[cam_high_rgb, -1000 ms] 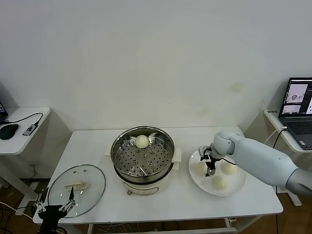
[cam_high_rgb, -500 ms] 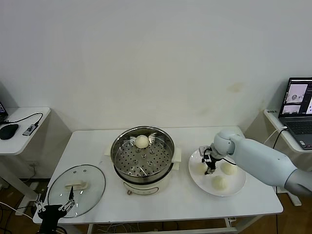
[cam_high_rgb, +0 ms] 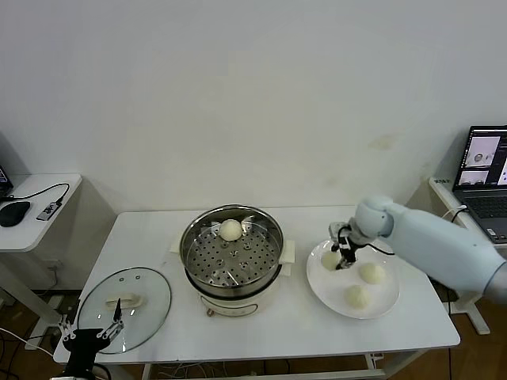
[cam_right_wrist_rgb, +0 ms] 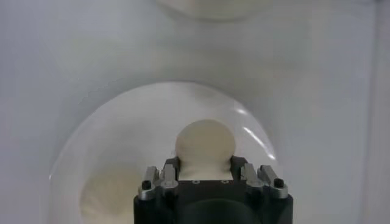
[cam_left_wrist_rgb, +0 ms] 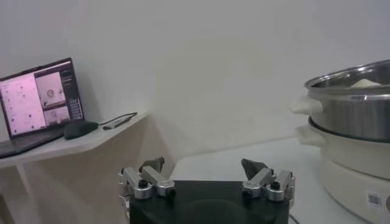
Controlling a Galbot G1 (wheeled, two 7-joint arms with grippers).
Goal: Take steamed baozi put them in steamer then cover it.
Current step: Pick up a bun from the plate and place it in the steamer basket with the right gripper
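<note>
One smooth cream-white baozi sits on the round shiny steel steamer's perforated tray; three more lie well apart from it.

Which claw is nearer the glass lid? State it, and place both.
Left. The left claw hangs at the table's front left corner, by the near edge of the glass lid. The right claw is across the table over the white plate, closed on a baozi.

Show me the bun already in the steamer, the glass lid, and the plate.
Bun in steamer (cam_high_rgb: 230, 229), head view, its top.
Glass lid (cam_high_rgb: 150, 297), head view, bare glass.
Plate (cam_high_rgb: 384, 302), head view, bare rim.
</note>
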